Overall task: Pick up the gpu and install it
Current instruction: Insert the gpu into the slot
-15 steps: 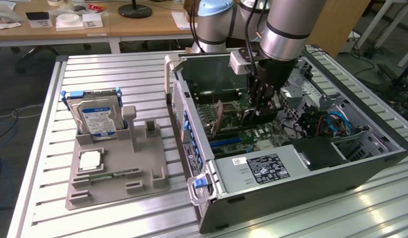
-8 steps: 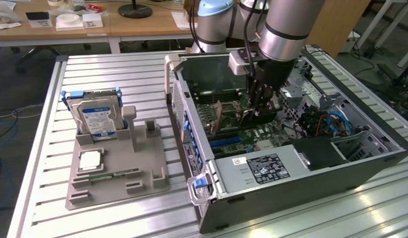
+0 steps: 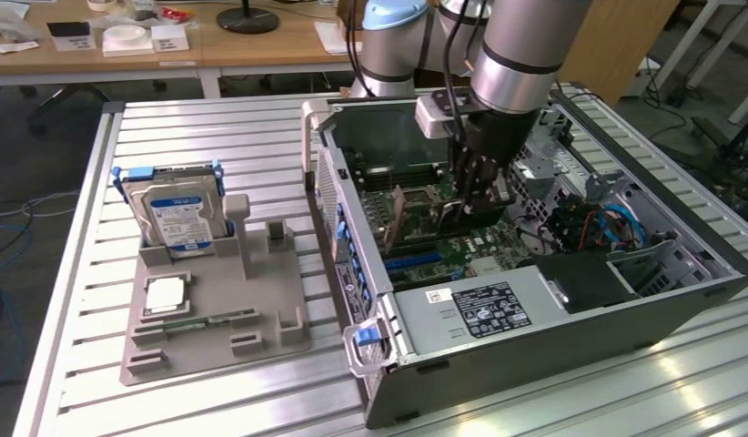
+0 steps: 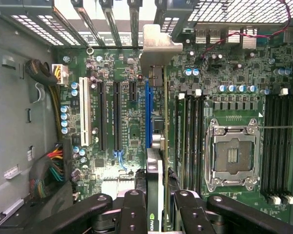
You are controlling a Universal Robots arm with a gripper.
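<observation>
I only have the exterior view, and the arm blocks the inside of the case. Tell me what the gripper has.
Observer: In the wrist view the gripper is closed on the gpu, which is seen edge-on, with fingers on both faces.
Operator: Give me the bracket's position.
Observer: The silver bracket is at the end far from the gripper, by the case's rear slot openings.
Operator: Report which slot it lines up with.
Observer: The gpu runs alongside the blue slot, between the black slots and the memory slots. I cannot tell whether it is seated.
</observation>
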